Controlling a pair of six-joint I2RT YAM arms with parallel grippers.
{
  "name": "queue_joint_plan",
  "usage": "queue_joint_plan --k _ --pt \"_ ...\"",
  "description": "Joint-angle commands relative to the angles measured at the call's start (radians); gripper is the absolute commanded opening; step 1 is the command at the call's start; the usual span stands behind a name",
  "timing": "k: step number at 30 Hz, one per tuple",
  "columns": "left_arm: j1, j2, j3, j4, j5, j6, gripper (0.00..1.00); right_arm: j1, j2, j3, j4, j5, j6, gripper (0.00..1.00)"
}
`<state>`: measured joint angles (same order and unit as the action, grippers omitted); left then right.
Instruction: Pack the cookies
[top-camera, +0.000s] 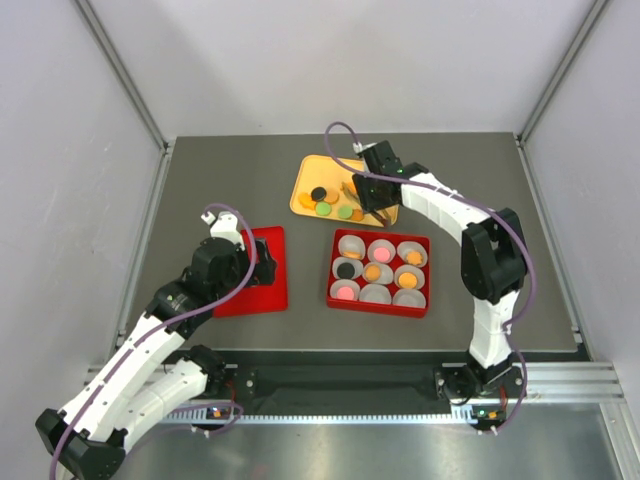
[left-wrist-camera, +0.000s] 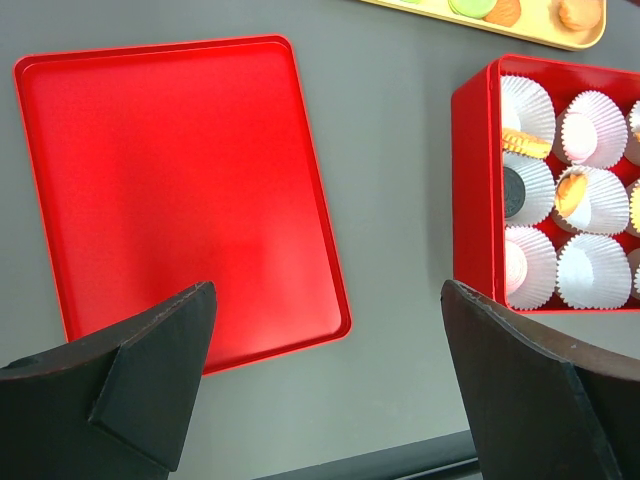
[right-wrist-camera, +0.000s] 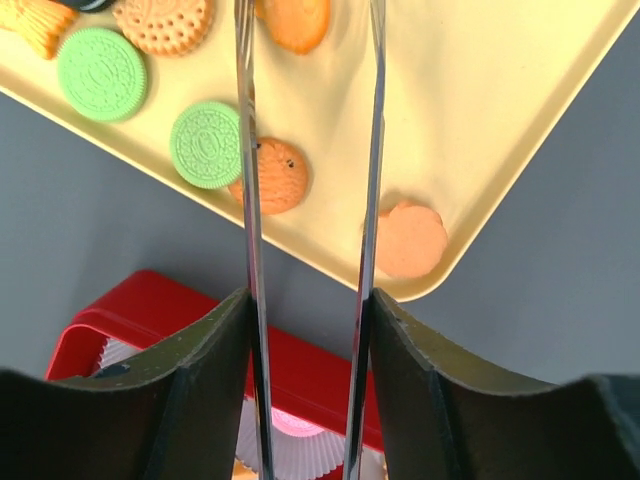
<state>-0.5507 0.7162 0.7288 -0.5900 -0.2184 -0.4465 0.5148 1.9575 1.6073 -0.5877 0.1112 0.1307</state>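
The biggest thing in front of you is the table (top-camera: 250, 165), a matte dark grey sheet. On its left lies the red tray (top-camera: 262, 272) (left-wrist-camera: 170, 190), a shallow, glossy plastic rectangle with rounded corners and a low raised rim. To its right, apart from it, sits the red box (top-camera: 378, 309) (left-wrist-camera: 472, 190). It is deeper, in the same glossy red, and holds a three-by-three grid of cups. Behind the box is the yellow tray (top-camera: 305, 175) (right-wrist-camera: 480, 110), smooth pale plastic set at an angle to the box.

Your left gripper (top-camera: 243, 265) (left-wrist-camera: 330, 400) hangs released. Its dark wedge fingers are spread wide, one over the red tray's near edge and the other towards the box.

Your right gripper (top-camera: 375, 200) (right-wrist-camera: 308, 300) is over the yellow tray, clenched on the tongs (right-wrist-camera: 248, 150). These are two thin, shiny metal blades running parallel with a gap between them.

The paper cups (top-camera: 376, 294) (left-wrist-camera: 590, 270) are white and finely fluted.

The cookies (top-camera: 324, 209) (right-wrist-camera: 207, 145) are flat embossed discs. Green, orange, tan and black ones lie loose on the yellow tray, and a scalloped orange one sits at its rim. Pink, orange and black ones sit in cups in the box.

The tong tips run off the top of the right wrist view, so you cannot tell whether they pinch a cookie. One blade covers part of an orange cookie. From above, the right arm hides part of the yellow tray. The left wrist view cuts off the box's far column.
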Motion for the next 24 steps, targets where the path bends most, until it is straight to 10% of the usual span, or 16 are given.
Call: queue_joint_plan --k 1,24 --pt "-0.003 0.003 0.003 0.015 -0.013 -0.008 0.99 -0.006 -0.005 0.054 0.04 0.001 0.0 0.47" --pt "-0.003 -0.006 0.003 0.015 -0.012 -0.009 0.99 -0.053 -0.155 0.08 -0.007 -0.041 0.018 0.25"
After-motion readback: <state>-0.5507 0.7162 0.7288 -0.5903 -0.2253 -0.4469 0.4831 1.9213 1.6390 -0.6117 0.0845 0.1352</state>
